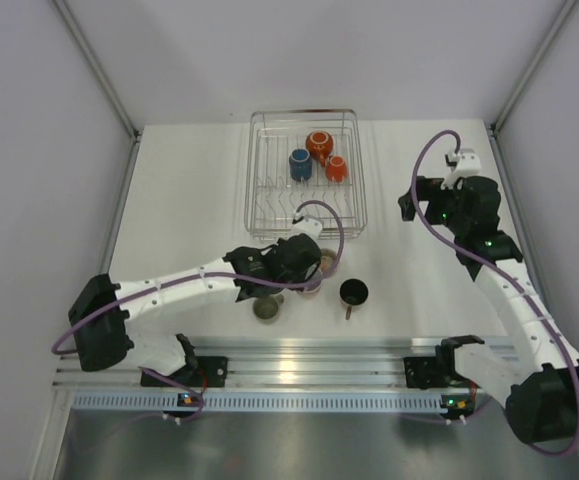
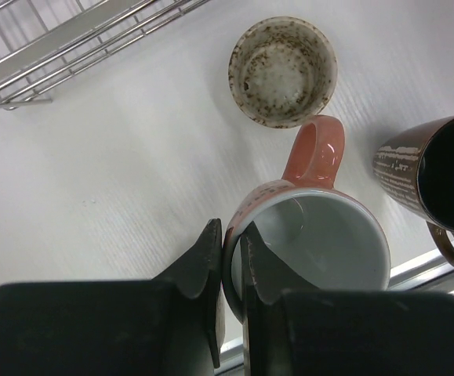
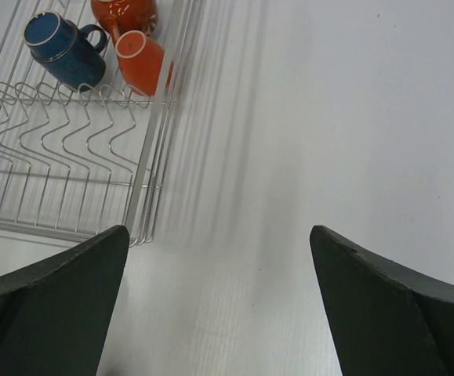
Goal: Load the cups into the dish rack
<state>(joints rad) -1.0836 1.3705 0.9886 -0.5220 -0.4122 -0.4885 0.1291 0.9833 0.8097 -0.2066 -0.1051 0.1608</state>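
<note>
My left tool [image 2: 230, 274] is pressed onto the pink mug [image 2: 321, 243], pinching its wall. One finger [image 2: 199, 274] lies outside the rim and the other is inside against the white lining, with only the thickness of the wall between them. The mug is held upright just off the surface [image 2: 93, 172], right at my fingertips, and its handle points away from the tool.

Just past that handle stands a speckled beige mug [image 2: 283, 72], open side up. It is so close that I cannot tell whether the two touch. To the right of the pink mug is the black mug [image 2: 438, 172], near but apart from it, with its handle turned toward the near edge. A corner of the dish rack [image 2: 54, 43] lies beyond and to the left of my grip, apart from the pinched mug. From above, an olive mug [image 1: 267, 308] stands on the near side of my left arm.

My right tool [image 3: 219, 305] is spread wide with nothing between its fingers. It hangs over bare surface just beside the rack's right side, well apart from the mugs on the surface.

Three mugs lie together at the far end of the rack: a dark blue mug [image 3: 63, 51], an orange mug [image 3: 125, 12] and a second orange mug [image 3: 144, 63] tipped on its side.
</note>
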